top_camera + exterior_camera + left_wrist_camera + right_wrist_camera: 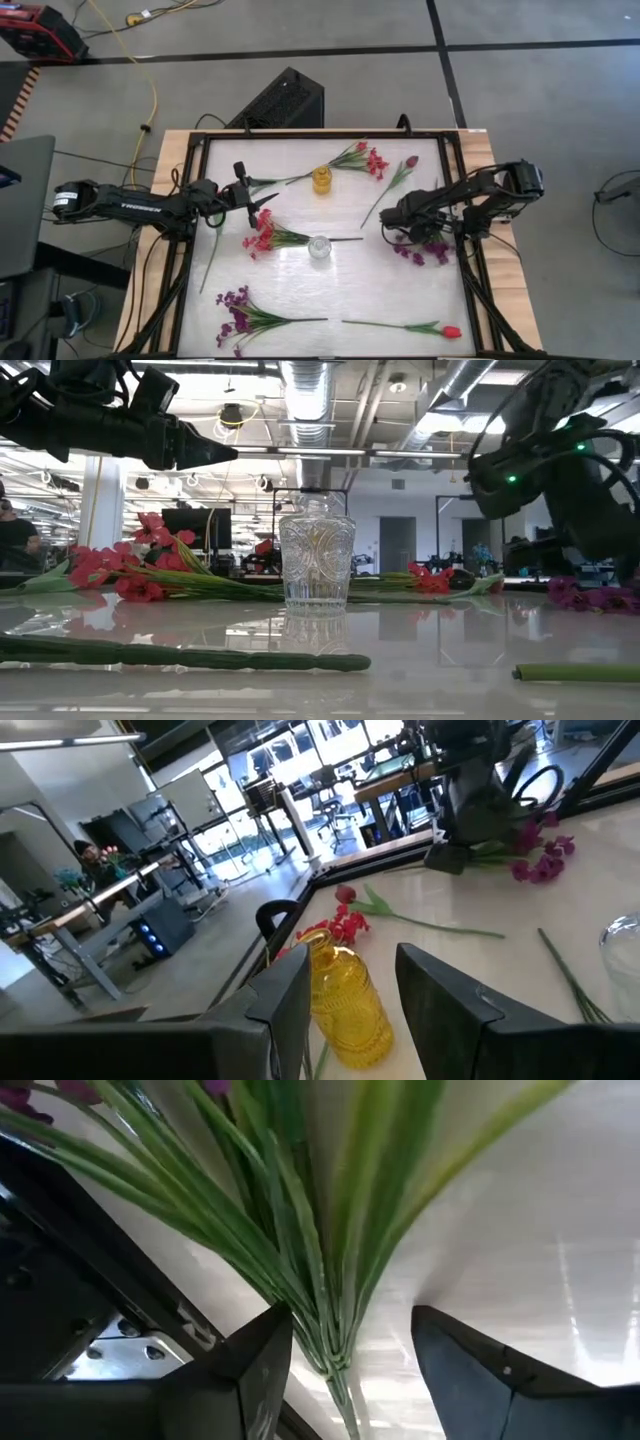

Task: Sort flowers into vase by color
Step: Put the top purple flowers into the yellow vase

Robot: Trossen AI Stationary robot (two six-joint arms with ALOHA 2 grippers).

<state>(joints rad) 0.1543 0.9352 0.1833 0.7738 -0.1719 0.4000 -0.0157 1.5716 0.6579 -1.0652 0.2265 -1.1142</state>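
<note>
My right gripper (392, 222) (350, 1370) points down at the table's right side, open. Its fingers stand on either side of the gathered stem (335, 1355) of a purple flower spray (428, 250) that lies flat on the table, and they do not touch it. My left gripper (262, 205) (365, 1010) hangs level above the table's left half, open and empty. It faces the yellow vase (321, 179) (345, 1005). A clear glass vase (319, 247) (316, 565) stands mid-table. A red-pink spray (262, 236) lies beside it.
Also lying on the table are a second red-pink spray (365, 158), a maroon tulip (410, 162), a second purple spray (236, 315), a red tulip (450, 331) and a bare green stem (212, 255). A black frame (470, 260) rims the table, close to my right gripper.
</note>
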